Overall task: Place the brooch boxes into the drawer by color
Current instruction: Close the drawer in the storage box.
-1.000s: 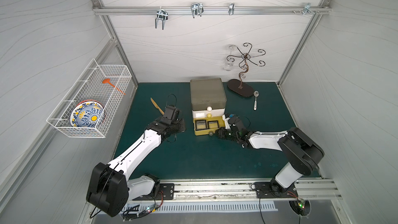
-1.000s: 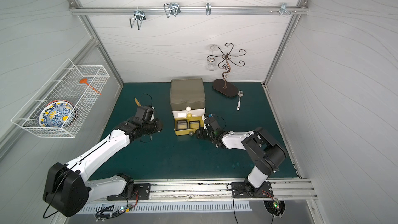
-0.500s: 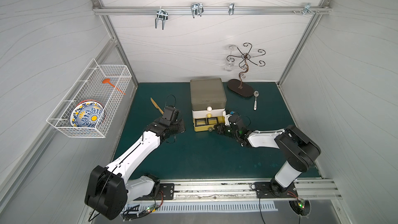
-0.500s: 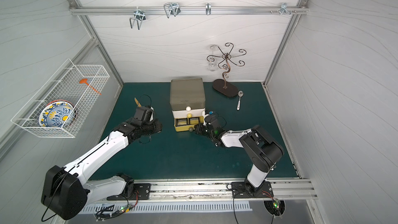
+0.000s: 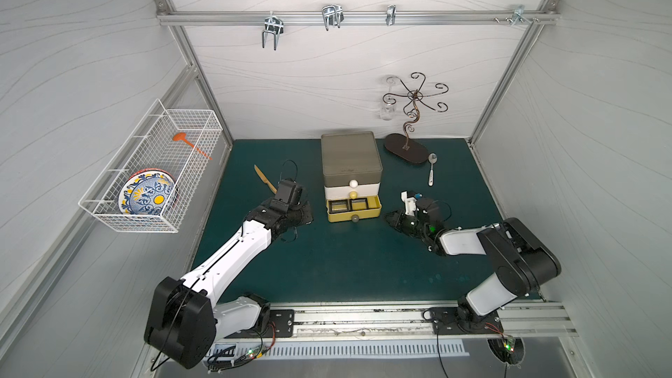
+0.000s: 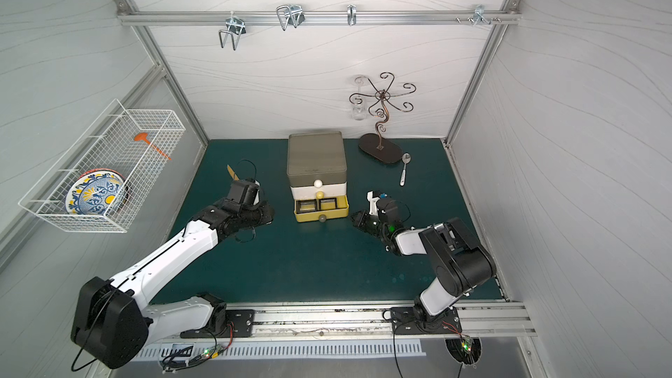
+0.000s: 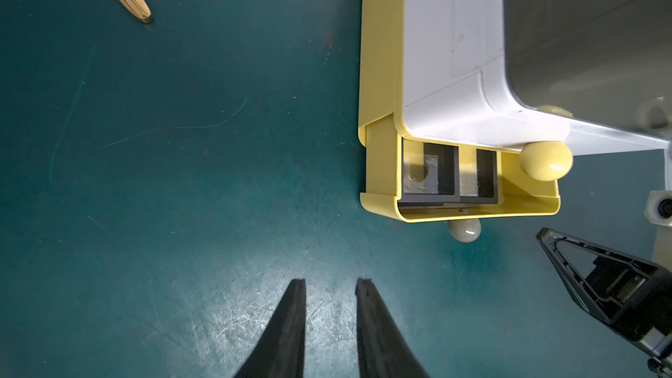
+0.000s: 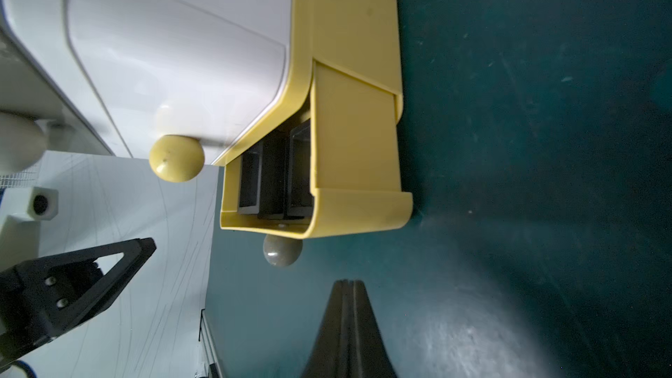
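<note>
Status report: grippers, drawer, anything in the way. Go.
Left gripper open, empty, over mat. Right gripper shut, empty, facing grey knob. Yellow drawer part open, two black boxes inside. Nothing between right gripper and knob.

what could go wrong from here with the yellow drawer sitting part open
1. The shut right gripper sits just off the grey ball knob; a push there could slip off the round knob or shove the whole chest back instead of closing the yellow drawer.
2. The black brooch boxes sit side by side inside; if one rides high it may catch under the white tier.
</note>
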### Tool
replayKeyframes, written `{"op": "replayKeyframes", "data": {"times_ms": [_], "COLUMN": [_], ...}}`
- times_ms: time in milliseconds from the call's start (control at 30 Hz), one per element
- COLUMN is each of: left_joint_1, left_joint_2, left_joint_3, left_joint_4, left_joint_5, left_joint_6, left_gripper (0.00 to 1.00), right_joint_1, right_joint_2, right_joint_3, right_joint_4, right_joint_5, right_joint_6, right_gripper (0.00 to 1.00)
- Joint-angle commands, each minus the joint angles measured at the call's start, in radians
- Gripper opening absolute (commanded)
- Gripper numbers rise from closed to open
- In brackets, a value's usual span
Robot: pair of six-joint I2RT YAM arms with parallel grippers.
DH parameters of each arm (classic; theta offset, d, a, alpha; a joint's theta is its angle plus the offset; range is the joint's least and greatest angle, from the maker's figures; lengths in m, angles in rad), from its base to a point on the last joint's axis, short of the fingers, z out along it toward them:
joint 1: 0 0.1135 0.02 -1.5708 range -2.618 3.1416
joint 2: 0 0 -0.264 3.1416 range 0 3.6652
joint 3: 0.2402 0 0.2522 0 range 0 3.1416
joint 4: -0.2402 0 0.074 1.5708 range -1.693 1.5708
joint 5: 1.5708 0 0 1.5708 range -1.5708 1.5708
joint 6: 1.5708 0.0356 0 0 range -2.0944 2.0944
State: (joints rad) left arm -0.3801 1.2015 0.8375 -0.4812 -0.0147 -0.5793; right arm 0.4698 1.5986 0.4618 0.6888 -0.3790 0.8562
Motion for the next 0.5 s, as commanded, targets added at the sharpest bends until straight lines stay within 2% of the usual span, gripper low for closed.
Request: {"op": "replayKeyframes", "data": {"times_ms": [0, 467], "left_joint_1": [0.004, 0.007], "left_joint_2": [0.01, 0.027], "left_joint_3": [0.015, 0.014], "left_joint_4": [0.018, 0.012], "left_joint_5": [-0.016, -0.033], "left_joint_6": [0.012, 0.013], "left_gripper": [0.28, 0.28], "right_joint_1": [0.001, 0.015], "right_joint_2": [0.048, 0.285], "right_joint_3": [0.038, 0.201], "right_joint_4": [0.045, 0.161], "right_joint_5": [-0.039, -0.066], "right_joint_6": [-0.01, 0.045], "right_gripper": [0.0, 0.0]}}
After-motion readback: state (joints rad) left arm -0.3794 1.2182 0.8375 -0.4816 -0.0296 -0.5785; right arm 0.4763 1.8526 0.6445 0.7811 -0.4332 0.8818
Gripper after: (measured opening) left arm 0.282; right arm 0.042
